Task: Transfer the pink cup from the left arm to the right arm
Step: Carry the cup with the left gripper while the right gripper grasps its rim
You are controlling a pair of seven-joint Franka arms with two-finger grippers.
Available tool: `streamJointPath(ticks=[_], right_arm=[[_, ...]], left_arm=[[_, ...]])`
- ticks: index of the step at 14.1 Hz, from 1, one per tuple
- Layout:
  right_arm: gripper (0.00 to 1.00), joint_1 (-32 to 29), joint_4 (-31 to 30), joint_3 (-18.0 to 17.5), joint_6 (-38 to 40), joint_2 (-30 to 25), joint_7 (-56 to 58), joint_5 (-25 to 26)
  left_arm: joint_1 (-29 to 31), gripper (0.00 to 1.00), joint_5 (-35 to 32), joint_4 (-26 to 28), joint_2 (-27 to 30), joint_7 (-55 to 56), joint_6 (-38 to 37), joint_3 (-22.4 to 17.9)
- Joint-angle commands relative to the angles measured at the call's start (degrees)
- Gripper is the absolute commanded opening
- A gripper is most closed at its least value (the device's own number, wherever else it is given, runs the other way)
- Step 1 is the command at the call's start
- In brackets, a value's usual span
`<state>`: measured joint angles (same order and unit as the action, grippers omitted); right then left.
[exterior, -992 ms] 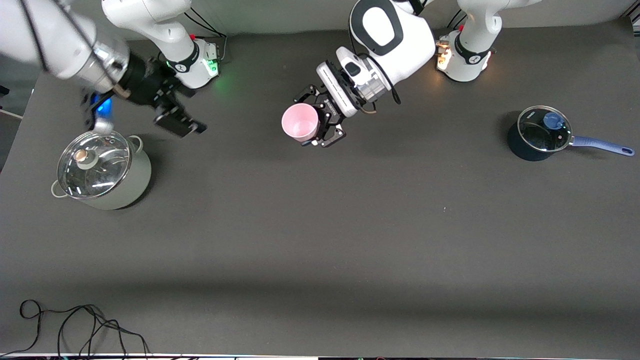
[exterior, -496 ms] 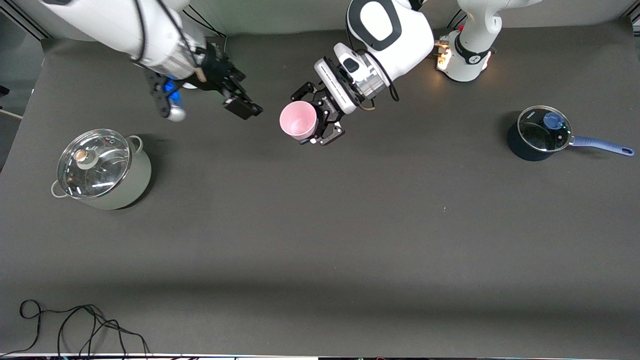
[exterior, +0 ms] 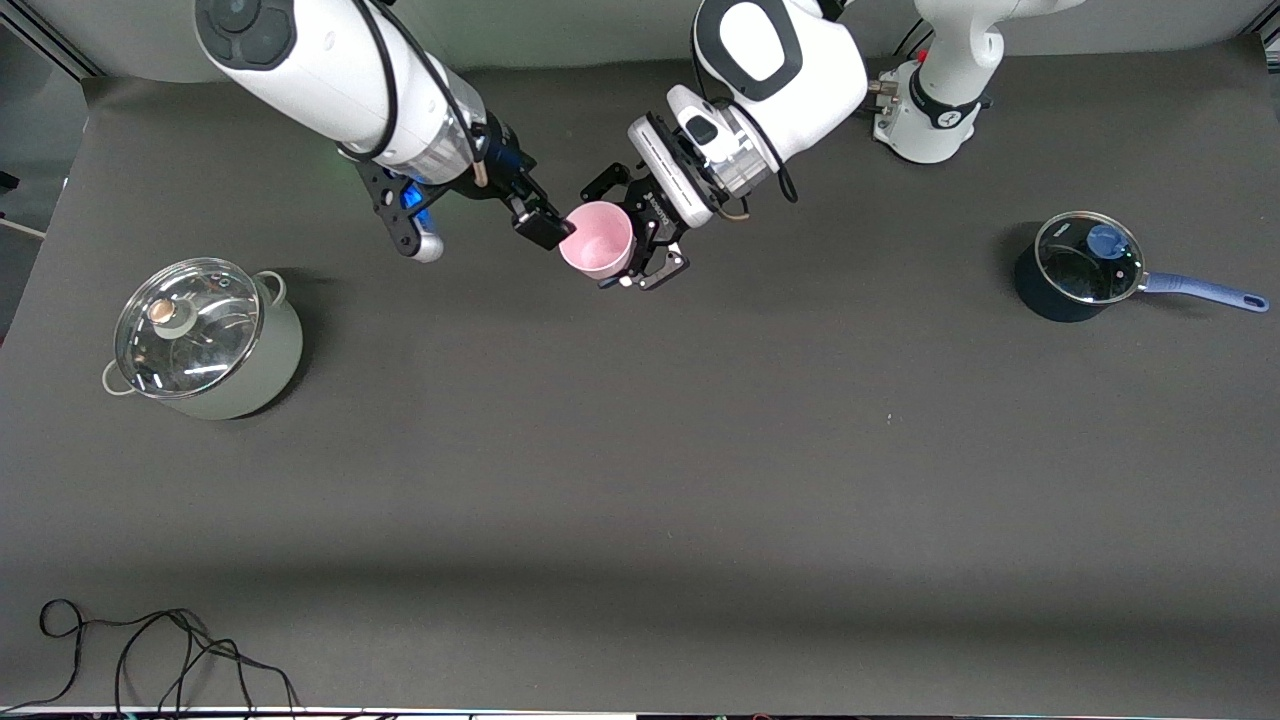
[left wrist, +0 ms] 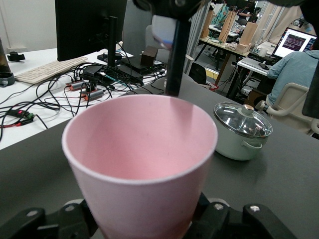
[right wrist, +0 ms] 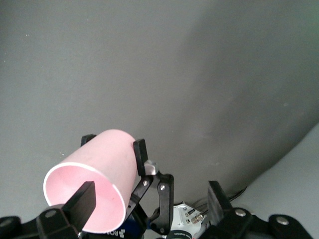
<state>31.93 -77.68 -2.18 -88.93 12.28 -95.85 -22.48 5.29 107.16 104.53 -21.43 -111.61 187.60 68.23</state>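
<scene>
1. Both arms wear glossy white shells with rounded joints.
2. The left arm (exterior: pixel 780 60) carries a white oval panel ringed in black, then a ribbed silver wrist collar.
3. The left gripper (exterior: pixel 640 240) is black linkage with small pale screw heads.
4. Black cables run along the right arm (exterior: pixel 340 70); a blue light glows at its wrist.
5. The right gripper (exterior: pixel 545 228) is matte black with blocky fingers.

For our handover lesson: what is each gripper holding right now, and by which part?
The left gripper holds the pink cup by its lower body. The right gripper is open at its rim, holding nothing.
</scene>
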Motion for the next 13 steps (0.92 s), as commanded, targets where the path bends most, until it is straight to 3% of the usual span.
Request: streamJointPath(ticks=[1,6,11,12,13], right_arm=[[0.99,0.9,3.1,0.2,1.6,1.6,-1.4,0.0],[0.99,4.9,3.2,-0.2,2.5,3.9,3.9,4.2],[0.99,4.9,3.3,-0.1,2.5,4.0,4.2,5.8],[0.98,4.8,3.6,-0.1,2.6,3.9,4.2,5.9],[0.91,4.8,4.0,0.0,2.7,4.0,4.2,6.0]], left_arm=[[-0.9,0.40,0.9,-0.5,0.7,0.7,1.1,-0.4],[-0.9,0.40,0.9,-0.5,0.7,1.0,1.2,-0.4],[-0.8,0.42,0.9,-0.5,0.7,1.0,1.2,-0.4],[-0.8,0.42,0.9,-0.5,0.7,1.0,1.2,-0.4],[-0.8,0.42,0.9,-0.5,0.7,1.0,1.3,-0.4]])
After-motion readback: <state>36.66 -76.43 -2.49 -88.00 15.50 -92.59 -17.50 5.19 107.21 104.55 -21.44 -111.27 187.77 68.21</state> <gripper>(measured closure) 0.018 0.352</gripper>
